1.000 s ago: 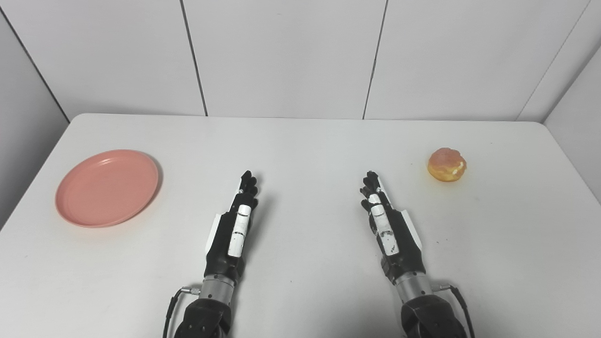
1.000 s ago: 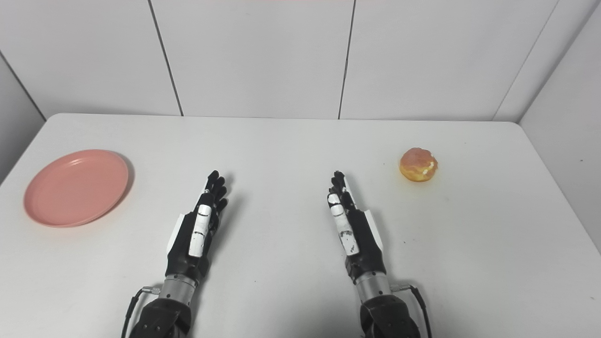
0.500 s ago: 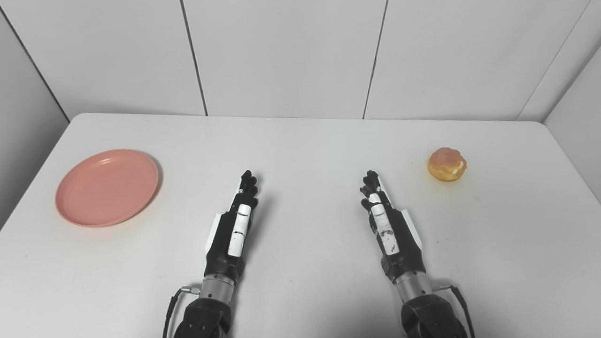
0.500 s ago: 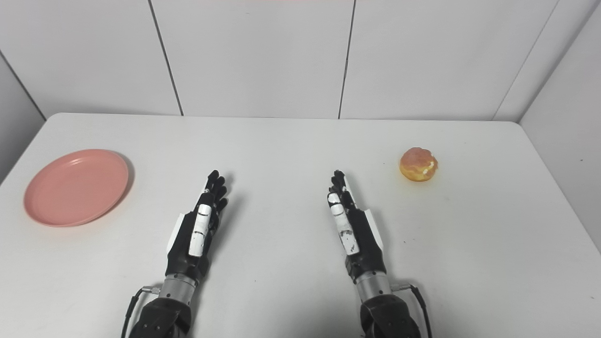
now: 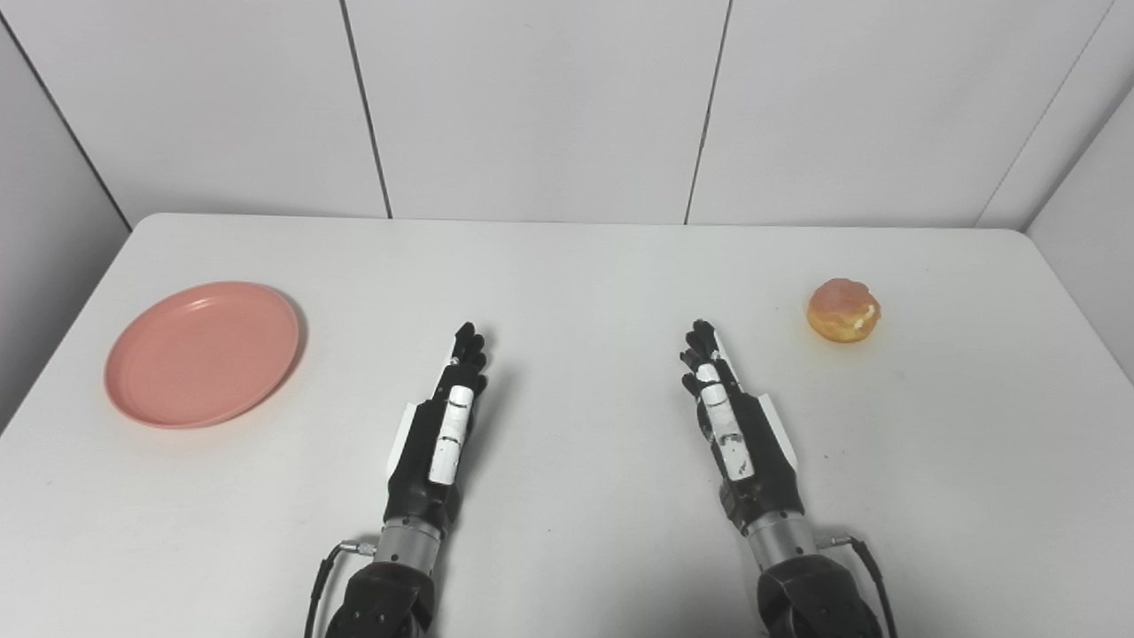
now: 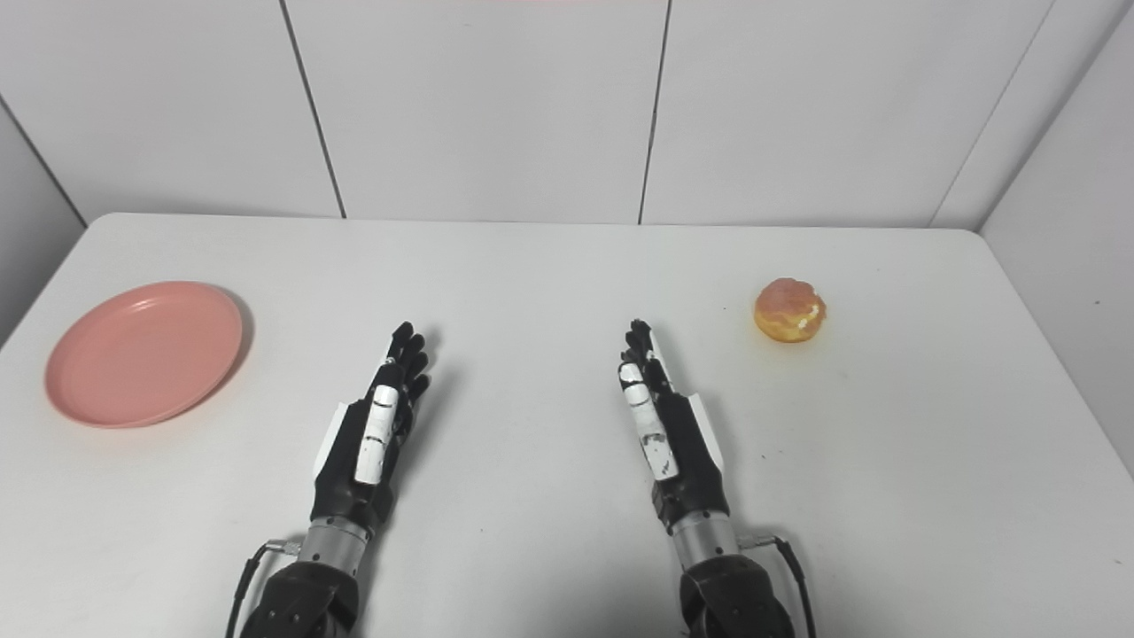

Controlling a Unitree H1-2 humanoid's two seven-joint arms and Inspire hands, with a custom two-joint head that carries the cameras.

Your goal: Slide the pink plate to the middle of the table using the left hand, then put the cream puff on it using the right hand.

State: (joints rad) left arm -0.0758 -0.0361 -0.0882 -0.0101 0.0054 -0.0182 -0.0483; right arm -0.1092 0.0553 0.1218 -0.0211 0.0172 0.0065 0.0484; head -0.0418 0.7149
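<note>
The pink plate (image 5: 202, 353) lies flat and bare near the table's left edge. A golden cream puff (image 5: 842, 310) with a pinkish top sits on the table at the right. My left hand (image 5: 440, 428) rests in the lower middle, fingers stretched forward and holding nothing, well to the right of the plate. My right hand (image 5: 733, 428) lies alongside it in the same pose, open, below and left of the cream puff. Neither hand touches an object.
The white table (image 5: 576, 266) ends at white wall panels along the back and both sides. A cable (image 5: 323, 576) runs by the left wrist and another cable (image 5: 873, 567) by the right wrist.
</note>
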